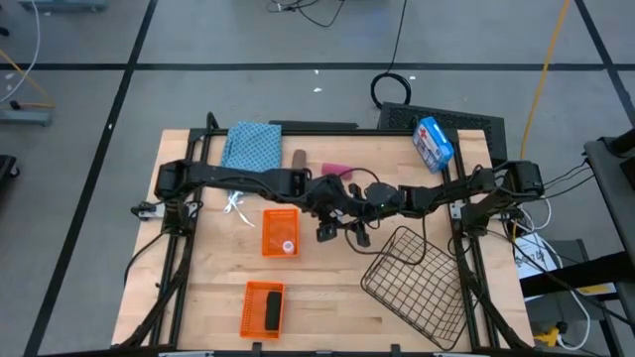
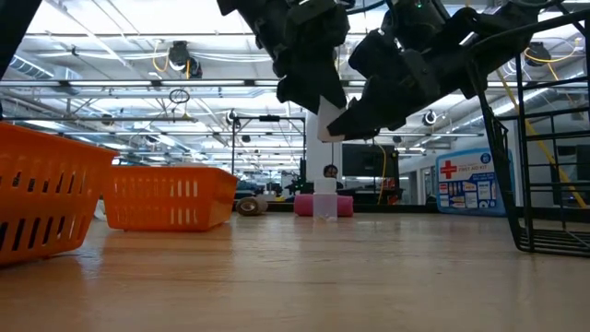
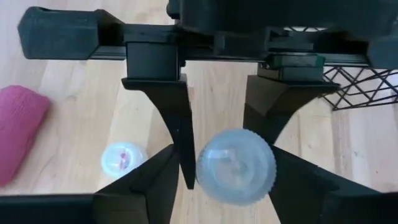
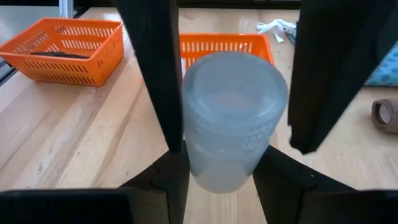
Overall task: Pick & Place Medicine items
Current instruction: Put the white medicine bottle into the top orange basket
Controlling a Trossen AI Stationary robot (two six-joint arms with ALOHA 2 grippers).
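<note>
A small translucent white vial (image 4: 231,118) with a ribbed cap (image 3: 236,167) hangs in the air over the middle of the table, where my two grippers meet. My right gripper (image 4: 221,171) is shut on it. The open fingers of my left gripper (image 3: 225,165) come down steeply and stand on either side of the same vial (image 4: 152,74). A second vial (image 3: 123,158) stands on the table beside the pink cylinder (image 3: 18,137). A third lies in the farther orange basket (image 1: 289,246). The brown cylinder (image 1: 300,159) lies on the table near the blue cloth. My right gripper pinches the vial's lower end (image 4: 217,177) between its two fingers, coming in almost level from the table's right side. The vial is lifted clear of the table and stands roughly upright above the fingers. My left gripper: I cannot tell whether its fingers (image 4: 329,81) touch the vial.
Two orange baskets stand left of centre, one farther (image 1: 268,220) and one nearer (image 1: 251,307) holding a black item (image 1: 271,310). A wire basket (image 1: 417,283) sits near right. A blue cloth (image 1: 250,147) and a blue-and-white box (image 1: 433,142) lie at the back.
</note>
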